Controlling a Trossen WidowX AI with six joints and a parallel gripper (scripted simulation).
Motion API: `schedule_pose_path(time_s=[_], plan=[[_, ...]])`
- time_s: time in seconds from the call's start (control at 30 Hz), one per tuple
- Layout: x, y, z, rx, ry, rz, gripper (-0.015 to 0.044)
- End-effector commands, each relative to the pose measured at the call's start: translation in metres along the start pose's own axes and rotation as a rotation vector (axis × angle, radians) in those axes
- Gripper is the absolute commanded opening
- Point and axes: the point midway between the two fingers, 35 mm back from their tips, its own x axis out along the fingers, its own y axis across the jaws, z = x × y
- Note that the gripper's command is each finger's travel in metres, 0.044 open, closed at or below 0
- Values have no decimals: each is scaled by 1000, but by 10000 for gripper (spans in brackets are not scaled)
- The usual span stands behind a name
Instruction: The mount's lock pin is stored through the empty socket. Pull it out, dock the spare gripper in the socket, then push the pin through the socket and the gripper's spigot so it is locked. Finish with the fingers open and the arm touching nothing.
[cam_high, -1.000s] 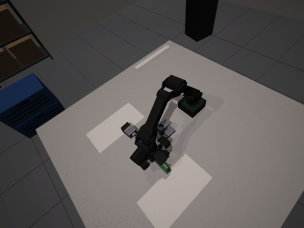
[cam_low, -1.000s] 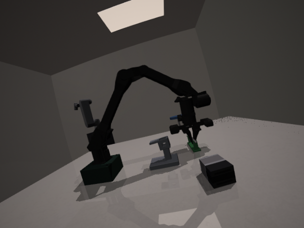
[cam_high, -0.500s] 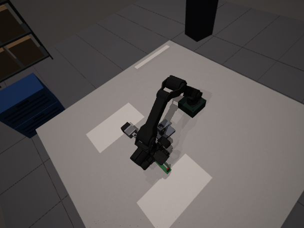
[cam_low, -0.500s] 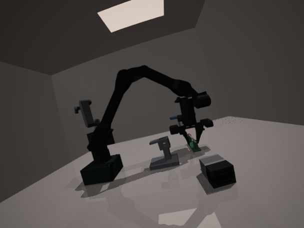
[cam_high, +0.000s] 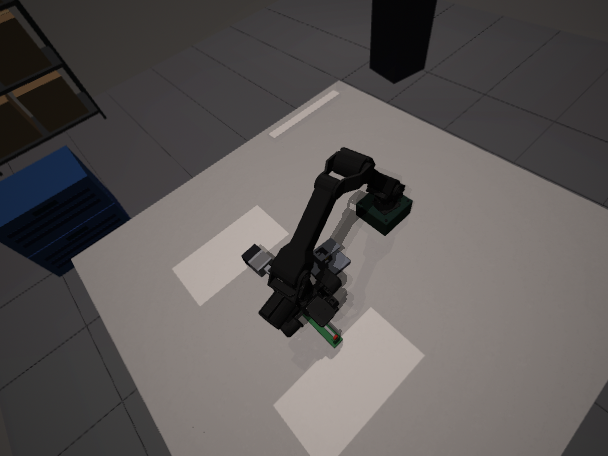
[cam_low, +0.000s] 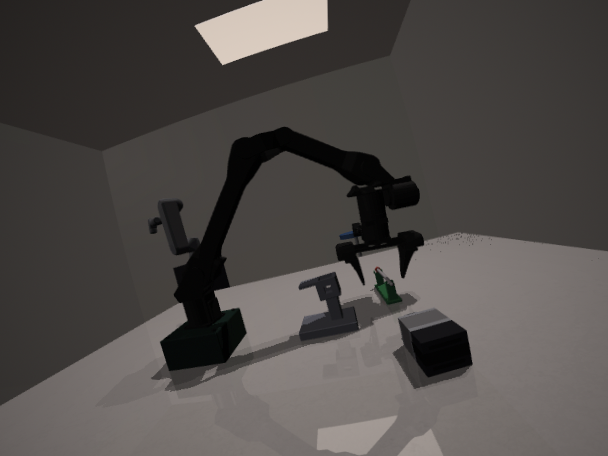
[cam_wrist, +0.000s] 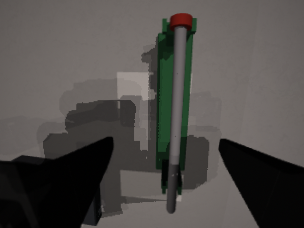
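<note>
1. Lock pin (cam_high: 334, 336) (cam_low: 384, 275) (cam_wrist: 177, 95): a slim grey rod with a red head, out of the socket and lying lengthwise over a green cradle (cam_high: 325, 336) (cam_low: 386, 295) (cam_wrist: 167, 100). In the wrist view, red head at the top, plain tip jutting past the cradle's lower end.

2. Tool (cam_low: 383, 281) (cam_wrist: 166, 143): pointing down, fingers spread wide, nothing between them gripped. In the wrist view, one black finger to either side of the rod's lower part, both apart from it.

3. Black arm (cam_high: 310, 215) (cam_low: 220, 210): arched high from a dark green base box (cam_high: 382, 222) (cam_low: 195, 350), with much of the middle of the desk (cam_high: 475, 300) (cam_low: 525, 310) (cam_wrist: 250, 60) hidden beneath it from above.

4. Grey mount (cam_high: 340, 261) (cam_low: 330, 325): upright on a flat foot, between base box and cradle, with a square opening near the top of its post.

5. Black-and-grey block (cam_high: 257, 260) (cam_low: 435, 342): resting on the desk, well apart from the mount and undocked.
</note>
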Motion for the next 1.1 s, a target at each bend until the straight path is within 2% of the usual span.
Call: schedule_pose_path(time_s=[0.0, 1.07], plan=[[-10, 0, 1, 0, 0, -1, 440], [-68, 9, 4, 1, 6, 31, 440]])
